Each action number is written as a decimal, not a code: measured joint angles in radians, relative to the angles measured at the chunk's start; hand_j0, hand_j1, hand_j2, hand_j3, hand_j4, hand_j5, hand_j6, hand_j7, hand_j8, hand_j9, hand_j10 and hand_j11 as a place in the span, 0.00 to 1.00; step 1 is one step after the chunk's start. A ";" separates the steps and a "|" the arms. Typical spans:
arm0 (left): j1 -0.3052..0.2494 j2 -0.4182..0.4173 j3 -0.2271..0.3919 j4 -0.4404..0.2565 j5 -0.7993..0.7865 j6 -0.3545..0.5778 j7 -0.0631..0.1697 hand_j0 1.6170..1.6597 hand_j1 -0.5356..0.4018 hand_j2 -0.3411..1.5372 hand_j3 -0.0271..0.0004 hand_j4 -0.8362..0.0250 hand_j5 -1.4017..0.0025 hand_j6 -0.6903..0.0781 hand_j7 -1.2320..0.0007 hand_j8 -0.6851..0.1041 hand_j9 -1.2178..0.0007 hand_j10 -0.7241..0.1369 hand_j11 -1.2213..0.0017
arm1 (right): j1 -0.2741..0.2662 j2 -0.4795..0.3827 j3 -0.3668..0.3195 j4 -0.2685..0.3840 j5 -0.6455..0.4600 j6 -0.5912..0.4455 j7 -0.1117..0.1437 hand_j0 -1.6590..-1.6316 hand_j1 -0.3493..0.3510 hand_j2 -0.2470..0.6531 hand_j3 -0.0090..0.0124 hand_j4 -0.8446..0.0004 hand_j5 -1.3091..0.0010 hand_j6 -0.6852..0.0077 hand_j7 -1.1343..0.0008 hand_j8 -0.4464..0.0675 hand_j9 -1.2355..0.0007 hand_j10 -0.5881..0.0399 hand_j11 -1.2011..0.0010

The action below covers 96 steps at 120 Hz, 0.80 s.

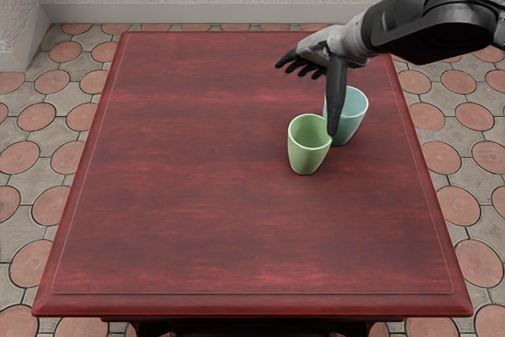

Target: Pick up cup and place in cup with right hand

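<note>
Red table point(181, 163) holds green cup point(307, 155) near blue cup point(356, 118).

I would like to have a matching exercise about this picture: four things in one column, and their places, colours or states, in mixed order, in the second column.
Column 1
1. green cup
2. light blue cup
3. right hand
4. table

Column 2
A. dark red
B. open, with fingers spread
C. standing, nearer the viewer
D. standing farther back, partly hidden

Right pairs: 1-C, 2-D, 3-B, 4-A
</note>
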<state>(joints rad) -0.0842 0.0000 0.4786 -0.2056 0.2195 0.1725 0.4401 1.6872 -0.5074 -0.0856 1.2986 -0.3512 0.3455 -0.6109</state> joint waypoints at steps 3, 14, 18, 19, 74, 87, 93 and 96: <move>0.001 0.000 0.000 0.000 0.000 0.000 0.000 0.96 0.94 0.18 0.99 0.97 1.00 0.90 1.00 0.87 1.00 0.84 1.00 | 0.001 0.003 -0.002 0.013 -0.021 -0.018 0.000 0.04 0.05 0.27 0.42 0.96 0.97 0.94 0.96 0.81 0.97 0.89 0.97; 0.001 0.000 0.000 0.000 0.000 0.000 0.000 0.96 0.94 0.18 0.99 0.97 1.00 0.90 1.00 0.87 1.00 0.84 1.00 | 0.004 0.004 -0.008 0.063 -0.072 -0.057 0.000 0.04 0.05 0.27 0.42 0.96 0.97 0.94 0.97 0.81 0.97 0.89 0.97; 0.001 0.000 0.000 0.000 0.000 0.000 0.000 0.96 0.94 0.18 0.99 0.97 1.00 0.90 1.00 0.87 1.00 0.84 1.00 | 0.006 0.000 -0.012 0.084 -0.082 -0.065 0.000 0.04 0.05 0.27 0.42 0.96 0.97 0.94 0.97 0.81 0.97 0.89 0.97; 0.001 0.000 0.000 0.000 0.000 0.000 0.000 0.96 0.94 0.18 0.99 0.97 1.00 0.90 1.00 0.87 1.00 0.84 1.00 | 0.007 -0.001 -0.013 0.089 -0.085 -0.067 0.000 0.04 0.05 0.27 0.42 0.96 0.97 0.94 0.97 0.81 0.97 0.89 0.97; 0.001 0.000 0.000 0.000 0.000 0.000 0.000 0.96 0.94 0.18 0.99 0.97 1.00 0.90 1.00 0.87 1.00 0.84 1.00 | 0.066 -0.008 -0.165 0.284 -0.163 -0.325 0.000 0.04 0.26 0.24 0.42 0.82 0.85 0.76 0.82 0.57 0.84 0.69 0.83; 0.002 0.000 -0.001 0.000 0.000 0.000 0.000 0.96 0.94 0.18 0.99 0.97 1.00 0.90 1.00 0.87 1.00 0.84 1.00 | 0.069 0.015 -0.203 0.289 -0.178 -0.376 0.000 0.04 0.28 0.24 0.42 0.80 0.84 0.75 0.81 0.55 0.83 0.67 0.82; 0.002 0.000 -0.001 0.000 0.000 0.000 0.000 0.96 0.94 0.18 0.99 0.97 1.00 0.90 1.00 0.87 1.00 0.84 1.00 | 0.068 0.021 -0.213 0.290 -0.182 -0.389 0.000 0.04 0.27 0.24 0.42 0.81 0.84 0.75 0.82 0.55 0.83 0.68 0.83; 0.002 0.000 -0.001 0.000 0.000 0.000 0.000 0.96 0.94 0.18 0.99 0.97 1.00 0.90 1.00 0.87 1.00 0.84 1.00 | 0.069 0.025 -0.220 0.291 -0.183 -0.397 0.000 0.04 0.27 0.24 0.42 0.81 0.84 0.76 0.82 0.56 0.83 0.68 0.83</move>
<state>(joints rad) -0.0824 0.0000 0.4776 -0.2056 0.2194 0.1724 0.4402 1.7557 -0.4824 -0.3058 1.5892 -0.5345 -0.0513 -0.6109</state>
